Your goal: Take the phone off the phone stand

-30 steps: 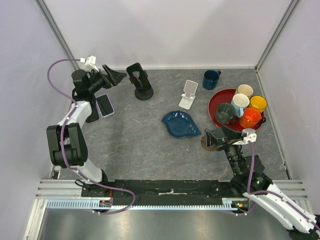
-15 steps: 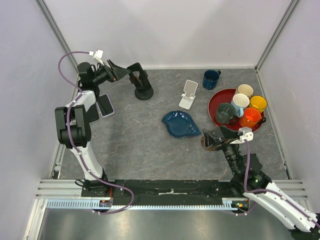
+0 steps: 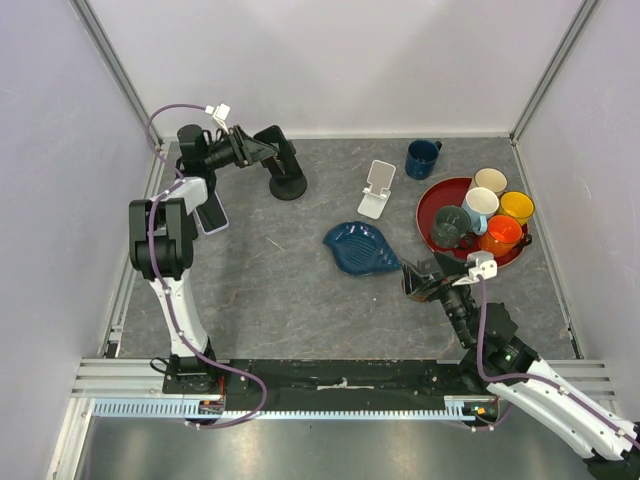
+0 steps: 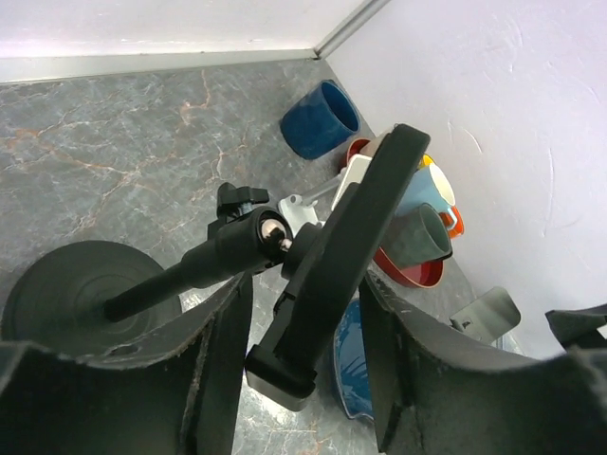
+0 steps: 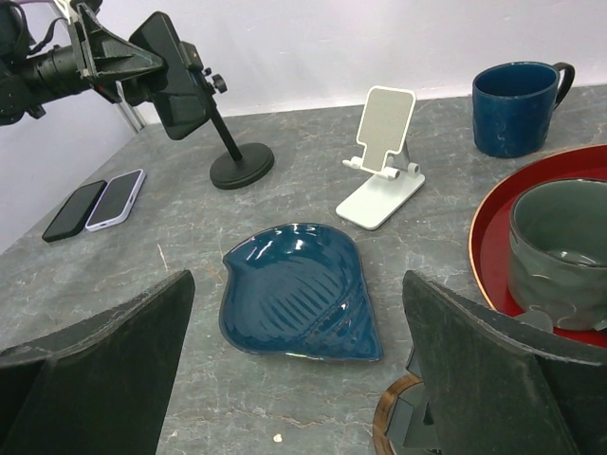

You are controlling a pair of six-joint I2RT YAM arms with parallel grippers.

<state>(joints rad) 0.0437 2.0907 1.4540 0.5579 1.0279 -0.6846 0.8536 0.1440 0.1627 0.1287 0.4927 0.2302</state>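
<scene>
A black phone (image 3: pixel 273 147) sits clamped in the black phone stand (image 3: pixel 288 186) with a round base, at the back left. My left gripper (image 3: pixel 258 150) is open, with a finger on each side of the phone and a small gap on both sides. In the left wrist view the phone (image 4: pixel 356 227) stands between the fingers (image 4: pixel 216 370), with the gripper (image 4: pixel 305 303) around its lower end. The right wrist view shows the phone (image 5: pixel 174 74) and stand base (image 5: pixel 242 171) at the far left. My right gripper (image 3: pixel 424 279) is open and empty, high over the table by the blue dish (image 5: pixel 299 289).
A white folding stand (image 3: pixel 377 189) stands empty mid-back. Two phones (image 3: pixel 210 210) lie flat at the left edge. A blue leaf-shaped dish (image 3: pixel 361 249) is in the middle. A navy mug (image 3: pixel 422 158) and a red tray (image 3: pixel 430 205) with several mugs are at the right.
My left gripper has moved a little right to the black stand and now straddles the phone. My right gripper has shifted slightly left.
</scene>
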